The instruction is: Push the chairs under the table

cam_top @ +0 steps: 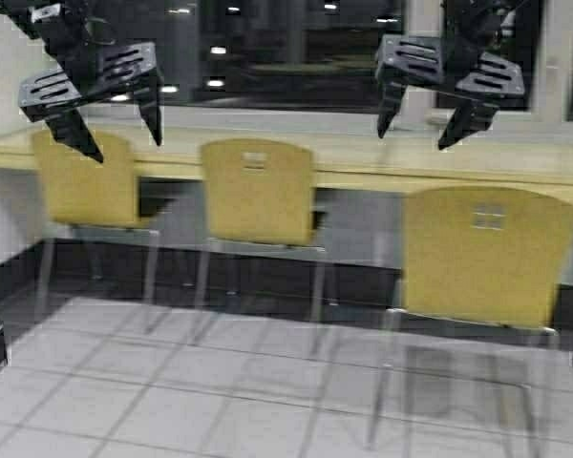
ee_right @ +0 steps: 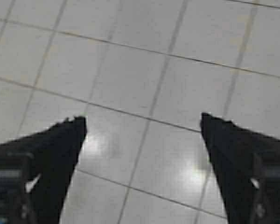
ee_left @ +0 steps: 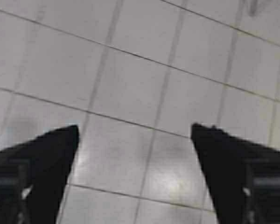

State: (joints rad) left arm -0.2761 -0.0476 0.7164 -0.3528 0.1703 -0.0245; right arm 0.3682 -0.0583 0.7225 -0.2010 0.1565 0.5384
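- The right-hand chair point(cam_top: 490, 253) stood nearest me, pulled well out from the table point(cam_top: 363, 157), its backrest facing me and its chrome legs planted on the pale tiled floor point(cam_top: 172, 382).
- The middle chair point(cam_top: 258, 191) sat farther off, its seat just under the table's front edge, and the left-hand chair point(cam_top: 84, 179) was tucked about as far in, beside the white wall.
- My left gripper point(cam_top: 115, 129) hung high in the air on the left, fingers spread wide and holding nothing; its wrist view showed only both black fingertips point(ee_left: 42, 163) over bare floor tiles point(ee_left: 144, 88).
- My right gripper point(cam_top: 428, 119) hung equally high on the right, also wide open and empty; its fingertips point(ee_right: 233, 158) showed over tiles point(ee_right: 144, 79) too.
- I judged the step in hand to be closing on the right-hand chair, since it stood farthest out.
- To do it well, I thought I should line up square with that backrest, bring the arms down to its top edge, and press evenly on both sides, so the chair slid straight and did not swing round on one leg.
- A slow push would suit the thin legs, which might catch on the tile joints.
- I could read no brand, label or writing anywhere; the backrests showed only small rectangular cut-outs.
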